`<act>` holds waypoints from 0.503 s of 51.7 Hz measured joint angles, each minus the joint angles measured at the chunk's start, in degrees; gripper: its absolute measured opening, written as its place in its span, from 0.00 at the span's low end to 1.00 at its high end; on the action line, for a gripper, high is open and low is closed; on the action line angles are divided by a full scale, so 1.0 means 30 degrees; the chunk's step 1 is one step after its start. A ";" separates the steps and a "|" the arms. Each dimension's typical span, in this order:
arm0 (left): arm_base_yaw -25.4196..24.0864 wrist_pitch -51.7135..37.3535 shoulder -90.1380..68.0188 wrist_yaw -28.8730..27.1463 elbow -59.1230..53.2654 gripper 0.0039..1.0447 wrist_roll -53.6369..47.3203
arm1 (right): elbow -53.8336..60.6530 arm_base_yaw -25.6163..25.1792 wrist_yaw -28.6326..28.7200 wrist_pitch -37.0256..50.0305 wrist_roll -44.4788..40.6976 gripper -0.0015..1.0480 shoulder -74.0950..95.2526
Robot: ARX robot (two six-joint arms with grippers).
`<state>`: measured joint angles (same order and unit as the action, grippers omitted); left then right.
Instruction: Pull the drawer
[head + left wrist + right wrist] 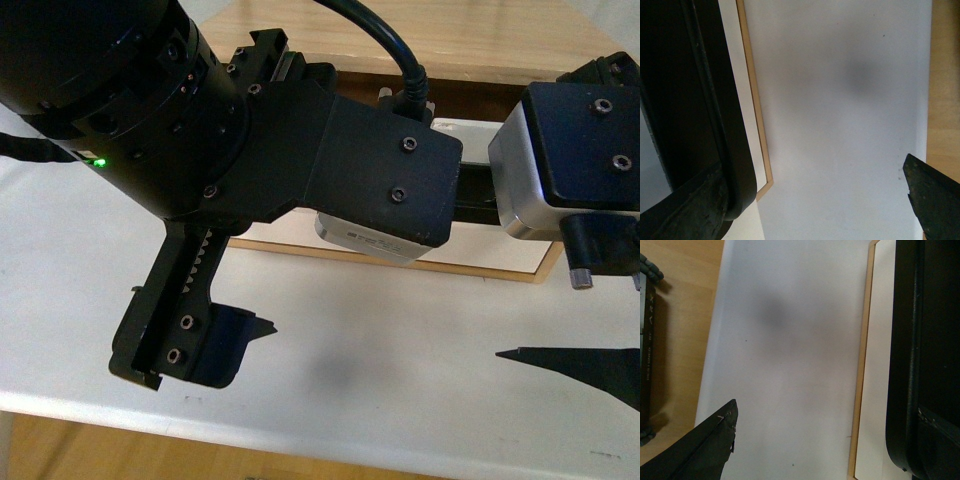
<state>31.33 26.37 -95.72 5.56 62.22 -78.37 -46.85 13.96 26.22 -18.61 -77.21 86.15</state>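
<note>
The drawer [492,256], a white front with a wooden rim, lies under both arms at the back of the table. A stretch of its black bar handle [472,195] shows between the arms; the notch is hidden. My left gripper [825,200] is open wide over bare table, with one finger [240,335] near the table's front edge. The other side is a broad black shape [700,125] over the drawer front [735,60]. My right gripper [820,440] is open too, one pointed finger [580,365] low on the right. Neither gripper holds anything.
The white table [380,370] ends at a front edge with wooden floor [90,450] below. The wooden cabinet top [460,40] runs behind the drawer. A dark object [646,340] stands on the floor beyond the table edge.
</note>
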 joint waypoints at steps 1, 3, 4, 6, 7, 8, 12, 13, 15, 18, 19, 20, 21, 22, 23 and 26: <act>0.0007 0.0000 0.0029 -0.0007 -0.0029 0.95 0.0000 | 0.0015 0.0000 0.0000 -0.0015 0.0000 0.92 -0.0022; 0.0036 -0.0044 0.0131 -0.0036 -0.0117 0.95 0.0058 | 0.0066 0.0000 0.0000 0.0000 0.0022 0.91 -0.0117; 0.0044 -0.0087 0.0146 -0.0036 -0.0146 0.95 0.0058 | 0.0080 0.0000 0.0000 0.0022 0.0044 0.91 -0.0138; 0.0051 -0.0335 0.0211 -0.0087 -0.0262 0.95 0.0095 | 0.0168 0.0000 0.0000 0.0219 0.0211 0.91 -0.0262; 0.0058 -0.0554 0.0255 -0.0087 -0.0357 0.95 0.0153 | 0.0197 0.0000 0.0007 0.0284 0.0328 0.91 -0.0321; 0.0058 -0.0787 0.0299 -0.0087 -0.0459 0.95 0.0211 | 0.0211 0.0000 0.0029 0.0306 0.0430 0.91 -0.0350; 0.0058 -0.1581 0.0503 0.0058 -0.0765 0.95 0.0408 | 0.0299 -0.0029 0.0168 0.0634 0.1064 0.91 -0.0590; 0.0058 -0.1727 0.0554 0.0153 -0.0816 0.95 0.0474 | 0.0321 -0.0044 0.0168 0.0663 0.1231 0.91 -0.0641; 0.0066 -0.2127 0.0743 0.0408 -0.0947 0.95 0.0590 | 0.0357 -0.0109 0.0248 0.0663 0.1494 0.91 -0.0801; 0.0102 -0.2565 0.1013 0.0656 -0.1042 0.95 0.0765 | 0.0408 -0.0219 0.0306 0.0663 0.1851 0.91 -0.1093; 0.0102 -0.2674 0.1107 0.0699 -0.1056 0.95 0.0816 | 0.0437 -0.0284 0.0321 0.0663 0.2004 0.91 -0.1275; 0.0117 -0.2922 0.1275 0.0729 -0.1086 0.95 0.0954 | 0.0444 -0.0313 0.0350 0.0663 0.2142 0.91 -0.1362; 0.0124 -0.3038 0.1384 0.0736 -0.1100 0.95 0.0991 | 0.0474 -0.0393 0.0415 0.0663 0.2266 0.91 -0.1574; 0.0138 -0.3257 0.1596 0.0758 -0.1137 0.95 0.1158 | 0.0488 -0.0430 0.0444 0.0663 0.2346 0.91 -0.1683; 0.0146 -0.3359 0.1719 0.0772 -0.1144 0.95 0.1188 | 0.0510 -0.0510 0.0568 0.0663 0.2528 0.91 -0.1931; 0.0175 -0.3723 0.2244 0.0780 -0.1217 0.95 0.1428 | 0.0561 -0.0670 0.0823 0.0765 0.2878 0.91 -0.2477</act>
<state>31.86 15.20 -88.99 7.90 58.57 -74.08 -45.17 11.94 28.69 -16.32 -68.58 78.72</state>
